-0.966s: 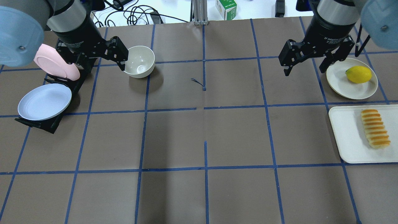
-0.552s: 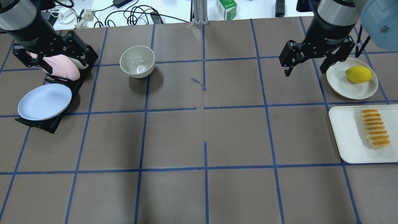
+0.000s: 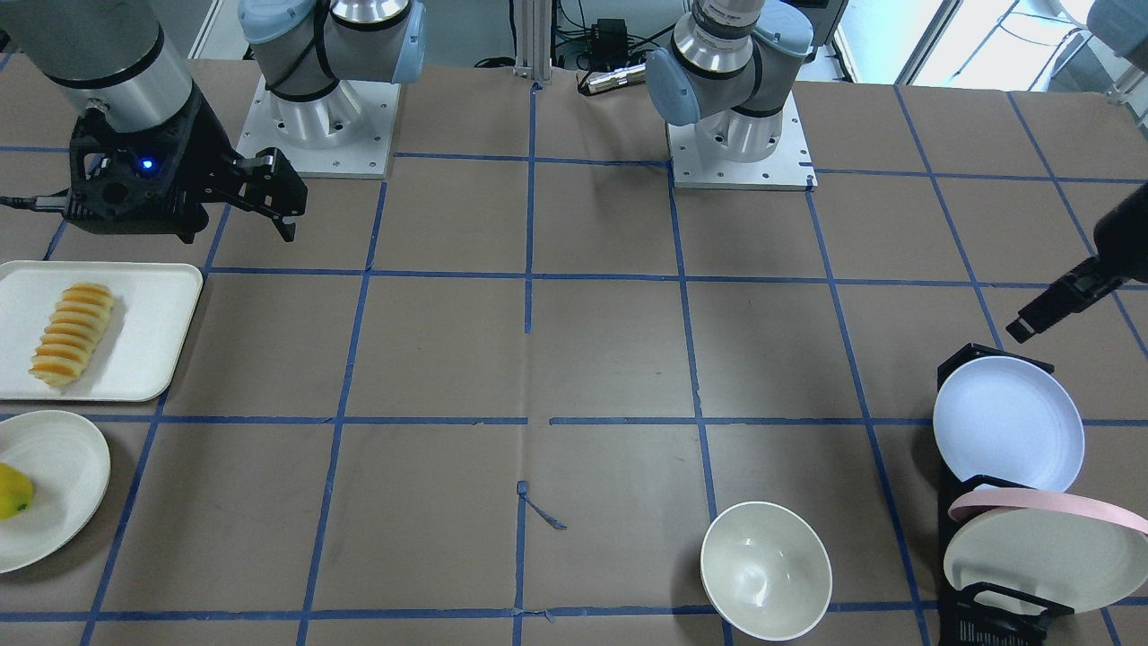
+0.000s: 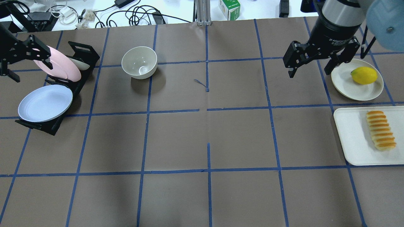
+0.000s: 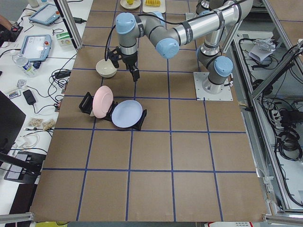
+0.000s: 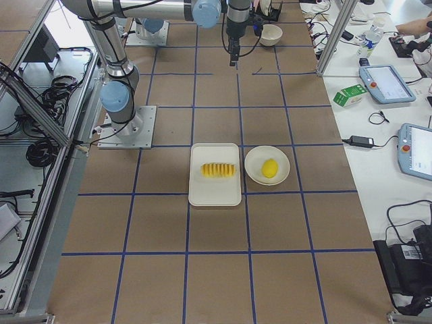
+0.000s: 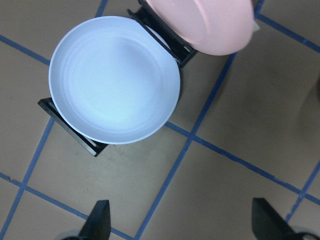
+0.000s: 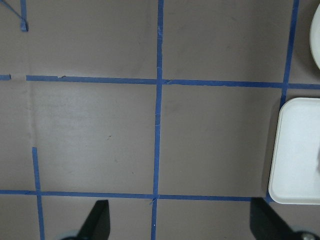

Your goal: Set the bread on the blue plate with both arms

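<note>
Brown gridded surface: bread (image 4: 381,130) lies on a white tray (image 4: 350,135), long axis pointing away from the robot, nearer the spread right claw (image 4: 311,71); the left claw (image 7: 182,220), also spread, hovers near the racked blue plate (image 4: 45,103).

Racked plates by the tabletop's long edge, one arm reaching over beyond them.
A black rack (image 5: 87,101) near the long edge opposite the robot holds a pink plate (image 5: 102,101) and the blue plate (image 5: 127,114), both tilted, with the blue one on the robot's side. Beyond them stands a white bowl (image 5: 106,69); the left pincer (image 5: 124,64) appears just beside it, pointing down. At the far end the bread (image 5: 152,3) lies on a white tray (image 5: 158,8).
</note>
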Robot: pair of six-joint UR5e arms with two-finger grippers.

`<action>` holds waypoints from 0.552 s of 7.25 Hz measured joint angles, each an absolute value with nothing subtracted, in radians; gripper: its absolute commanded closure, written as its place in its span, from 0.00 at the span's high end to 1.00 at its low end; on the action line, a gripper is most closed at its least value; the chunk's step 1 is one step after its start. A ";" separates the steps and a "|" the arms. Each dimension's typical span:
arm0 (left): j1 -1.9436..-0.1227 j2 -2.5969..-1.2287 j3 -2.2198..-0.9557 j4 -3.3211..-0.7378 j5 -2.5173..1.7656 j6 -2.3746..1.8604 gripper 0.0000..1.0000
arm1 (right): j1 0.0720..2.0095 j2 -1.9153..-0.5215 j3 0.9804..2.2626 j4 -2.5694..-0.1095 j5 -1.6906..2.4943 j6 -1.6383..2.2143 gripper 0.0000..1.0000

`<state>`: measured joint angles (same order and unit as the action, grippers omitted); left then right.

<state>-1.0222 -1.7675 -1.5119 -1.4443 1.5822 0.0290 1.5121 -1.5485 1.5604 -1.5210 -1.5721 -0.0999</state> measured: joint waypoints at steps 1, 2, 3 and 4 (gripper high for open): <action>-0.964 -1.829 -1.507 -1.408 1.581 0.060 1.00 | 1.490 -1.548 1.571 -1.523 -1.573 -0.112 1.00; -0.920 -1.891 -1.503 -1.370 1.580 0.086 1.00 | 1.452 -1.549 1.590 -1.527 -1.574 -0.142 1.00; -0.889 -1.950 -1.502 -1.329 1.580 0.110 1.00 | 1.405 -1.550 1.612 -1.535 -1.574 -0.191 1.00; -0.861 -2.005 -1.502 -1.282 1.575 0.131 1.00 | 1.352 -1.550 1.638 -1.550 -1.572 -0.248 1.00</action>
<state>-0.8608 -2.0046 -1.5021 -1.2825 1.5754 0.1312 1.3522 -1.5496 1.6384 -1.5498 -1.5723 -0.2475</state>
